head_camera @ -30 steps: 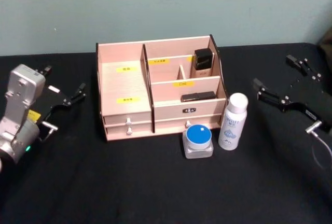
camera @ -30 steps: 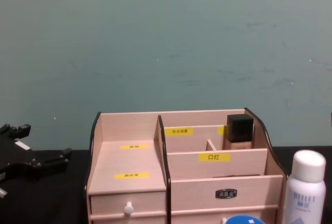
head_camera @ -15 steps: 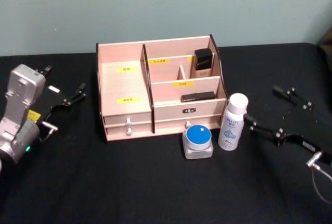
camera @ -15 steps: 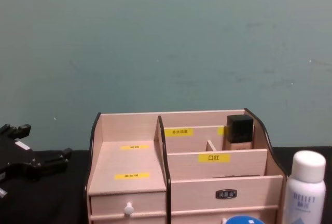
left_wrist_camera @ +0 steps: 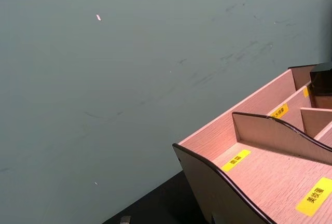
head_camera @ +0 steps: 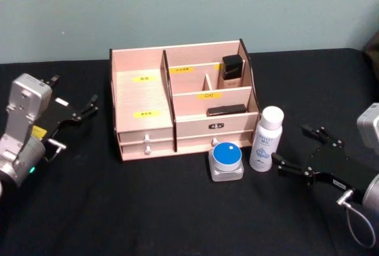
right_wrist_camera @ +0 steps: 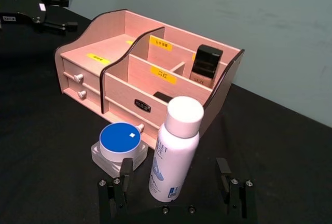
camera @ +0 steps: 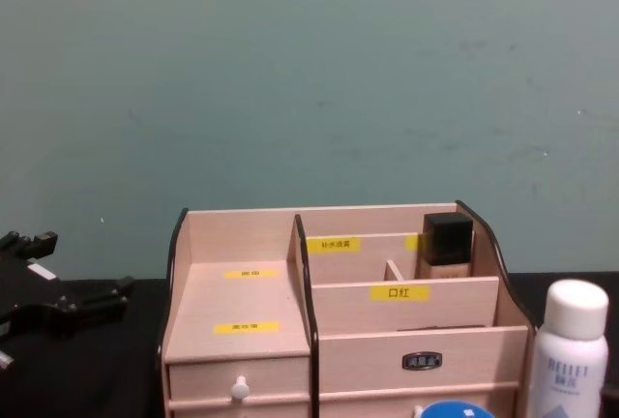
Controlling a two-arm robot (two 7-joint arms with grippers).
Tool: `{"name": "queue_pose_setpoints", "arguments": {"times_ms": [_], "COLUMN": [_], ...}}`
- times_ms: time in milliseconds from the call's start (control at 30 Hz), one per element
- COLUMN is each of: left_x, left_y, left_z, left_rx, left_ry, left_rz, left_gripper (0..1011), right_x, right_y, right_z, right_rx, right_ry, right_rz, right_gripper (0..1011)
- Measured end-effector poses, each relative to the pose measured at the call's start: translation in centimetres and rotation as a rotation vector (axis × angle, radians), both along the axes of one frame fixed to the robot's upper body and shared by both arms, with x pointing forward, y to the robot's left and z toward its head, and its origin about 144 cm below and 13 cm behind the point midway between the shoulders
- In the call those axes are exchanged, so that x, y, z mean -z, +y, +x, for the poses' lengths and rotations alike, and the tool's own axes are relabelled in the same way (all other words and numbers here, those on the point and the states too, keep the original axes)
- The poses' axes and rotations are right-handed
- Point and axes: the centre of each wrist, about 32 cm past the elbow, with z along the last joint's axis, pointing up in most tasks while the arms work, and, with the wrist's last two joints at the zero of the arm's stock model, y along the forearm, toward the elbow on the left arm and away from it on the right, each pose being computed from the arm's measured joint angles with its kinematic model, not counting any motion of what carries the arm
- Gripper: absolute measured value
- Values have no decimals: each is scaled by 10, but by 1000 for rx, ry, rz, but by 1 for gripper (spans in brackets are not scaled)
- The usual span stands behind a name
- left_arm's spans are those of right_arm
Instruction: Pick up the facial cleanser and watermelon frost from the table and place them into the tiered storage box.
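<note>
Two items stand on the black table (head_camera: 177, 220) in front of the tiered storage box (head_camera: 137, 97): a white bottle (head_camera: 265, 140) with blue print and a clear jar with a blue lid (head_camera: 225, 160). Which is the cleanser and which the watermelon frost cannot be told from the labels.

The right gripper (head_camera: 292, 147) is low over the table just to the right of the bottle, fingers spread and holding nothing. In the right wrist view the bottle (right_wrist_camera: 174, 154) lines up with the gap between the two fingers (right_wrist_camera: 124, 175). In the head view the fingertips stop just short of the bottle's side, with no contact seen.

The bottle stands upright, just beside the box's front right corner. The jar sits just to its left, apart from it and close before the lower right drawer. To the right of the bottle and in front of it the cloth lies open.

The left gripper (head_camera: 73, 89) rests parked well to the left of the box, fingers released.

In the box, a dark-capped bottle (head_camera: 231, 72) stands in the rear right compartment and a flat dark item (head_camera: 226, 110) lies in the step below. Behind the table is a plain teal wall (head_camera: 189, 7)
</note>
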Motion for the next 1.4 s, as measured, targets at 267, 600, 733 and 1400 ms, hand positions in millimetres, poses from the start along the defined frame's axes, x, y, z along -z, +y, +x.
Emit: {"name": "queue_pose_setpoints", "arguments": {"times_ms": [267,600,733,1400], "left_x": [0,0,0,0], "left_y": [0,0,0,0], "left_z": [0,0,0,0], "left_rx": [0,0,0,0], "left_ry": [0,0,0,0], "left_rz": [0,0,0,0], "left_gripper": [1010,1010,1010,1010], "right_x": [9,14,16,25], "right_y": [4,7,9,18], "right_z": [12,26,32,51], "right_rx": [-2,-11,-18,-29], "right_ry": [11,-8,-16,1], "right_rz": [7,32,51,62], "right_gripper": [1002,1003,1003,1002]}}
